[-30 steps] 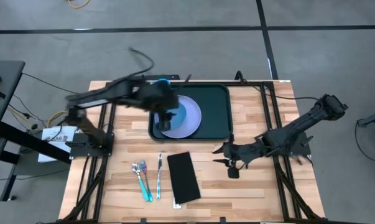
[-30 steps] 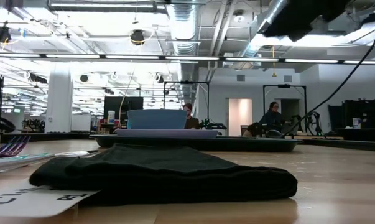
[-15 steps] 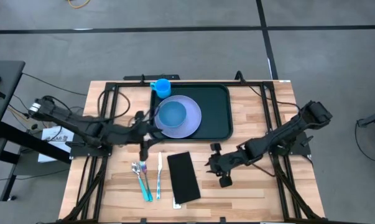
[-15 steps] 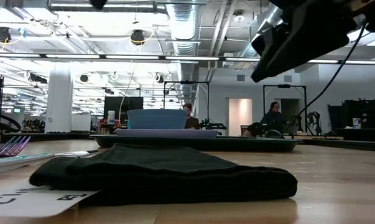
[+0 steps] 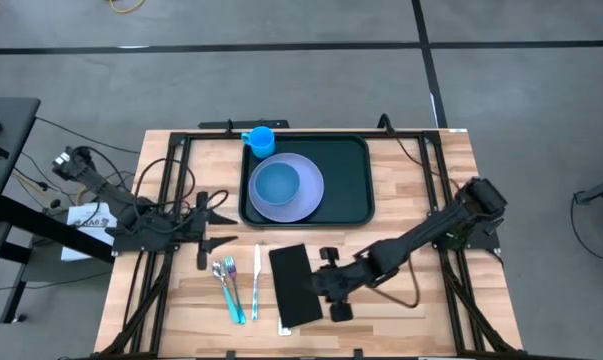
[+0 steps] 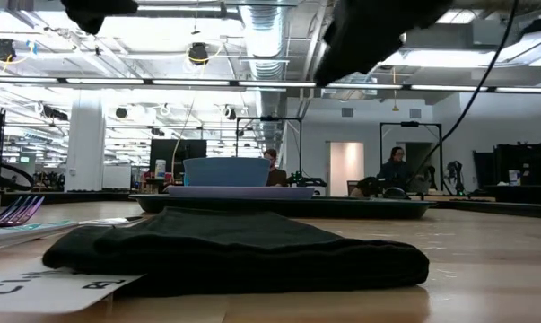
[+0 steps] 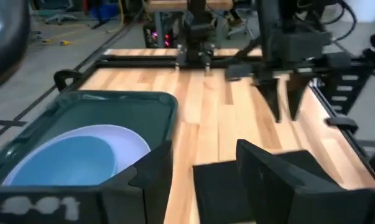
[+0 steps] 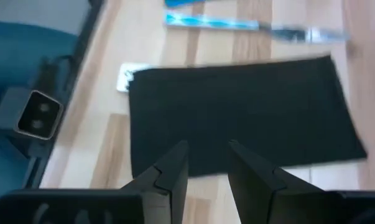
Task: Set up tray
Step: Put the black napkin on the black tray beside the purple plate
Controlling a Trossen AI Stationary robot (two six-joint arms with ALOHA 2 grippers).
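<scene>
From overhead I see one wooden table (image 5: pixel 411 180) filling the middle of the frame, with my two arms reaching in from its left and right edges.

One dark green tray (image 5: pixel 346 180) lies at the upper centre of the table, its long side running across the frame. It is the base for the setting, so I judge it sits square and clear of both arms to be loaded.

One lilac plate (image 5: pixel 306 200) rests in the left half of the tray, and one blue bowl (image 5: pixel 276 183) sits on the plate. One blue cup (image 5: pixel 260 139) stands in the tray's upper left corner, just beside the plate. I take these three as already set.

One flat black napkin (image 5: pixel 293 285) lies on bare wood at lower centre, below the tray and apart from it. My right gripper (image 5: pixel 326 282) hovers just beside the napkin's right edge; in the right wrist view its fingers (image 8: pixel 175 165) stand spread with a gap, holding nothing, pointed at the napkin. I judge the napkin is the next pick.

Three pieces of cutlery lie side by side left of the napkin: a spoon (image 5: pixel 219 272), a fork (image 5: pixel 231 285) and a knife (image 5: pixel 256 280), all off the tray.

My left gripper (image 5: pixel 209 218) waits at middle left, beside the tray's lower left corner, fingers spread and empty.
</scene>
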